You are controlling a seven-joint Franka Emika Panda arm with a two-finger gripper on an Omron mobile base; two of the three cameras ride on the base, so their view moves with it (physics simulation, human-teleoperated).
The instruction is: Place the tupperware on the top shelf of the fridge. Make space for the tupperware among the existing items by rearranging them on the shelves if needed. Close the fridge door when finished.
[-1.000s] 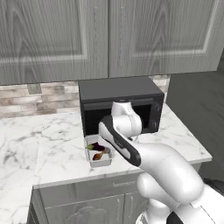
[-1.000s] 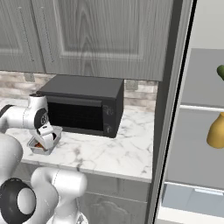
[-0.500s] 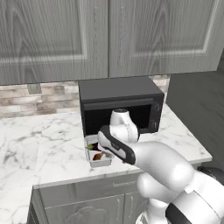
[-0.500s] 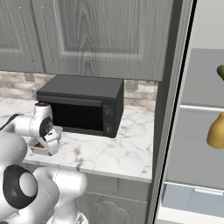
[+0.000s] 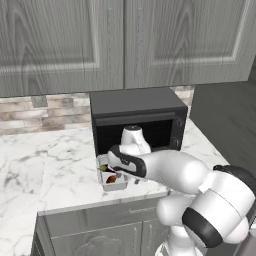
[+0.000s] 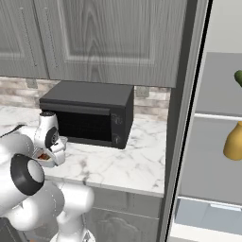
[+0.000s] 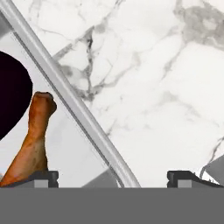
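Fingers (image 7: 113,177) stand spread wide, one tip over the tupperware's (image 5: 113,179) floor and the other over bare marble, so they straddle its pale rim without pinching anything. Compared with a second ago the hand has dropped lower and closer over the box, and the arm's elbow has swung up and to the left in the left base view.

In the hand view the rim runs as a slanted grey bar, with a brown drumstick (image 7: 31,142) lying inside beside a dark rounded shape that I cannot identify. The tupperware sits on the marble tabletop (image 5: 45,170) just in front of the microwave's left half, near the tabletop's front edge; it has not shifted between frames.

Grey cabinets (image 5: 120,40) hang above, with a brick backsplash (image 5: 45,112) behind the tabletop. In the right base view the fridge (image 6: 215,142) stands open at the right, well apart from the tupperware; an orange-yellow bottle (image 6: 234,142) rests on a shelf, and a green item (image 6: 238,76) shows at the edge on the shelf above it.
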